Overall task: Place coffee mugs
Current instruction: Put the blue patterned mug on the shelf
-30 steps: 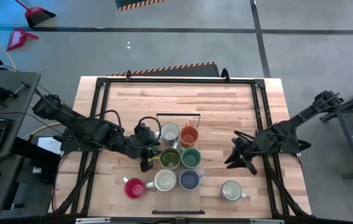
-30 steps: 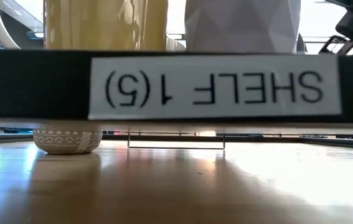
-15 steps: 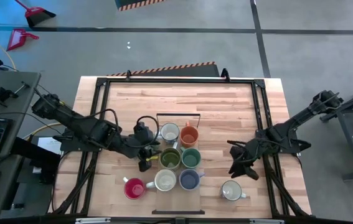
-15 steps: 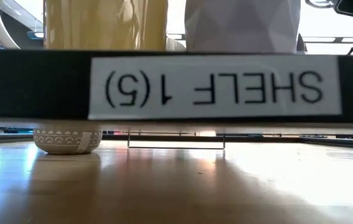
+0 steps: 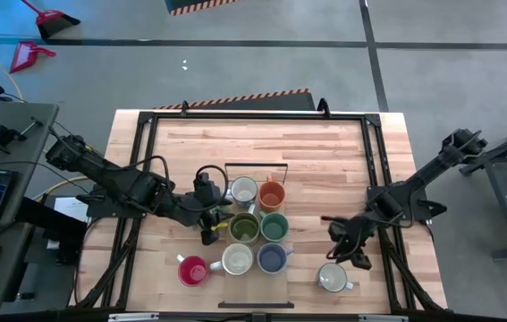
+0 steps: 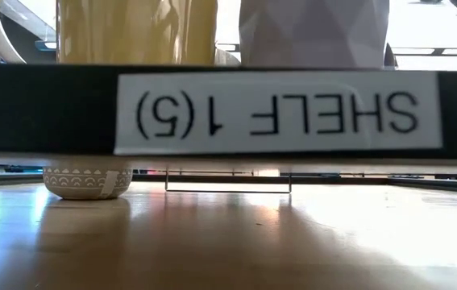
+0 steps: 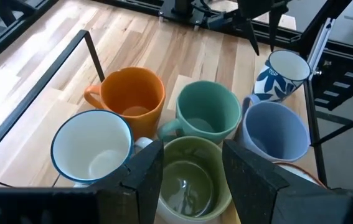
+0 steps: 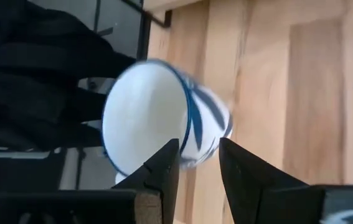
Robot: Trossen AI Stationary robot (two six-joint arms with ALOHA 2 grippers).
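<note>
My right gripper has dropped toward the patterned mug at lower right of the bench, jaws parted, empty; left gripper unmoved, jaws parted beside the olive mug.

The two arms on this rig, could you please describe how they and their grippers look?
Both arms are dark, jointed links with black cables looping along them. The left gripper and right gripper each have two flat, dark, blocky fingers with angular tips. No markings are visible.
</note>
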